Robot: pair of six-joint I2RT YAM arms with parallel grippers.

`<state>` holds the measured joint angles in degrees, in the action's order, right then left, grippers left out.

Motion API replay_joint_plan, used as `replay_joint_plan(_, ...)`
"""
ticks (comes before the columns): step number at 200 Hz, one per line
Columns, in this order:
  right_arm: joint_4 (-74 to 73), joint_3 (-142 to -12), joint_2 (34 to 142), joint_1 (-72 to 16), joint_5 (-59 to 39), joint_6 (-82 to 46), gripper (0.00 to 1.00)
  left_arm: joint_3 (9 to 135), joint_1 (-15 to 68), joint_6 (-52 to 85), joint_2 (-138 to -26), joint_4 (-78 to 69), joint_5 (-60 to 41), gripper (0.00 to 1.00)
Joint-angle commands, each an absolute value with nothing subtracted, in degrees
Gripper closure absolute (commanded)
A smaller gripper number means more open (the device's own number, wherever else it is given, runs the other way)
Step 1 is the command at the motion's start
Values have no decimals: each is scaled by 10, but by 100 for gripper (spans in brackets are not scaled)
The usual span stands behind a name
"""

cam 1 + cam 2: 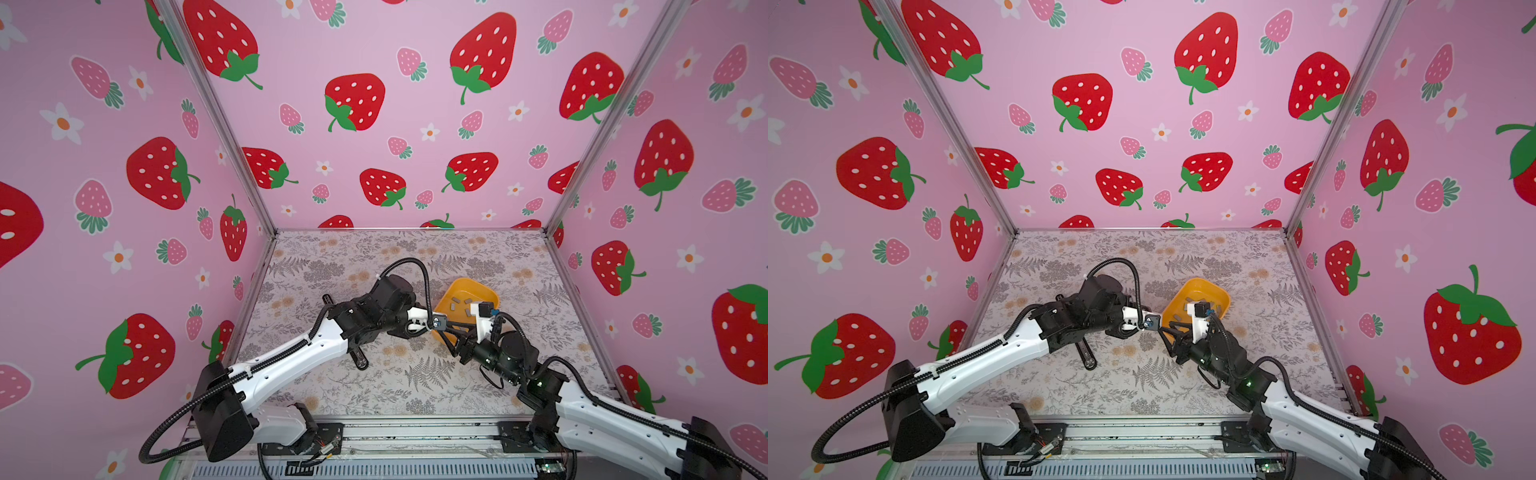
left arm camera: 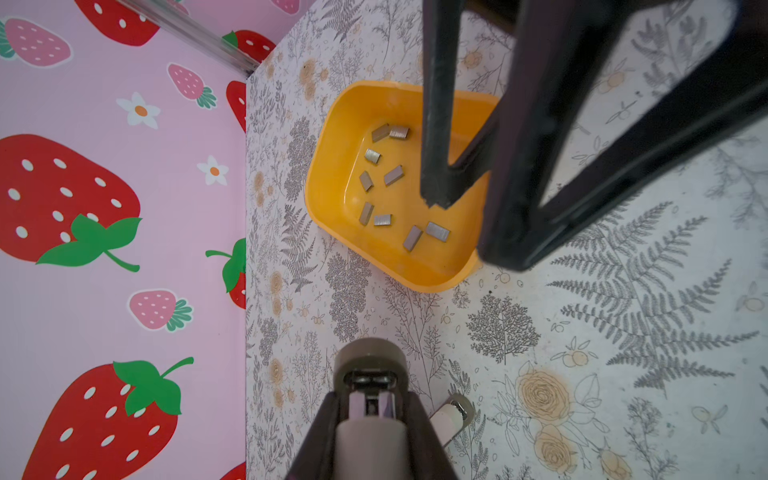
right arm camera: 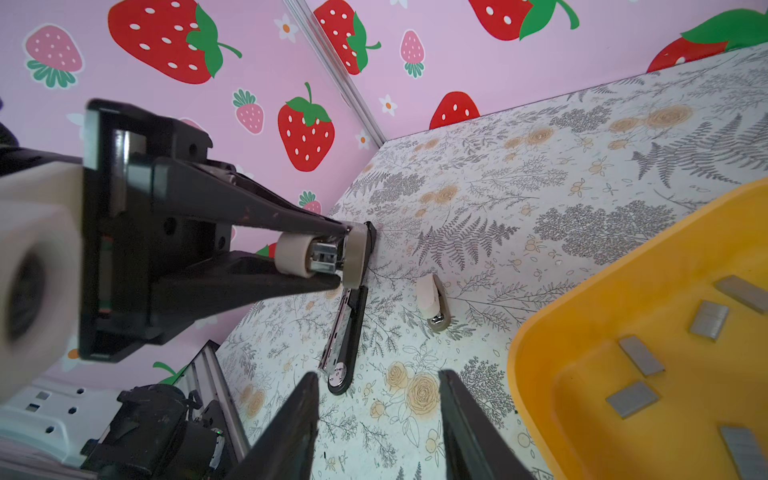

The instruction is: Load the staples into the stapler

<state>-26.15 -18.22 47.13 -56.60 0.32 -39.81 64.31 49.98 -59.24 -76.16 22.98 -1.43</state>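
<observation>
Your right claw [image 3: 379, 376] is spread and empty. The staples [image 2: 392, 174] lie just off to its side in the yellow tray [image 2: 332, 124], flat, long axes pointing every way, so expect to turn the wrist onto one strip. Straight ahead of its tips, the left claw [image 3: 344, 257] pinches the top of the opened stapler [image 3: 348, 332], farther from the staples.

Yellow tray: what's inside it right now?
Nine loose grey staples lie inside the yellow tray in the left wrist view. The right gripper blocks part of the floor from view, so more may be hidden.
</observation>
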Motion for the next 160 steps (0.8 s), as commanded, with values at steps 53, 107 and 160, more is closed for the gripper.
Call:
replay_joint_plan(53,-281,-209,495,-577,5,-396,54,629,522,-649,-746,262,-68,100)
replay_joint_plan(107,-295,-224,531,-578,-12,-398,56,634,533,-646,-747,266,-62,100)
replay_joint_plan(160,-295,-235,562,-578,3,-392,58,630,537,-646,-733,261,-71,100)
